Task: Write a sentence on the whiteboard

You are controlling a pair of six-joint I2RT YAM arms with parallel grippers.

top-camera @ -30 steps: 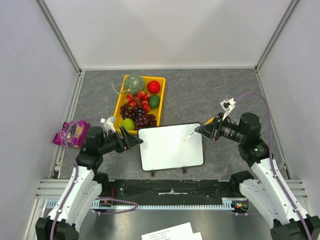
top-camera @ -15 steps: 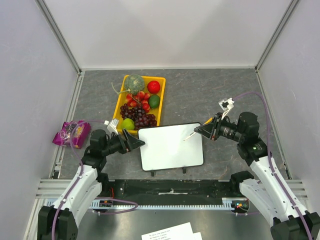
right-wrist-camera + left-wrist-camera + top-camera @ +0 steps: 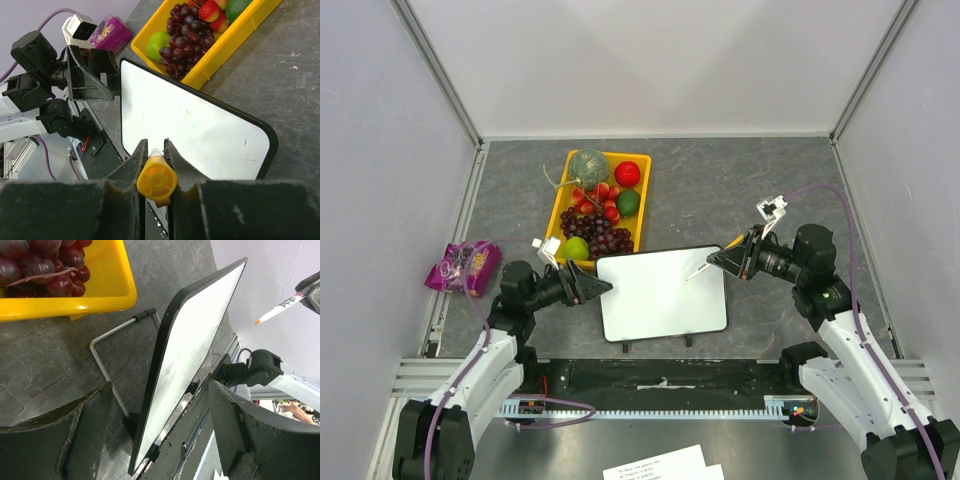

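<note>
The whiteboard (image 3: pixel 662 293) stands by the middle of the bench's near edge, just beyond the arm bases. Its far-left corner is close to the near end of the yellow fruit tray (image 3: pixel 557 207). The left wrist view shows it leaning back on a bent wire stand (image 3: pixel 107 367), so its glossy face tips up toward the right arm, a slope that suits writing. That face is bare apart from faint smudges, and no sentence is on it yet.

The right gripper (image 3: pixel 717 262) hangs over the board's right edge with its fingers pinched tight on an orange-tipped marker (image 3: pixel 281 306). The marker runs out ahead along the fingers, so wrist motion should carry straight to the tip. The tip points down and left at the board's upper right area, and from the left wrist view it is apart from the surface.

The left gripper (image 3: pixel 595 285) sits low at the board's left edge with its fingers spread wide and nothing in them. It looks placed to brace the light, propped board against the marker's push. Whether a finger touches the frame cannot be told.

A purple snack bag (image 3: pixel 460 265) lies near the bench's left edge, away from the work.
</note>
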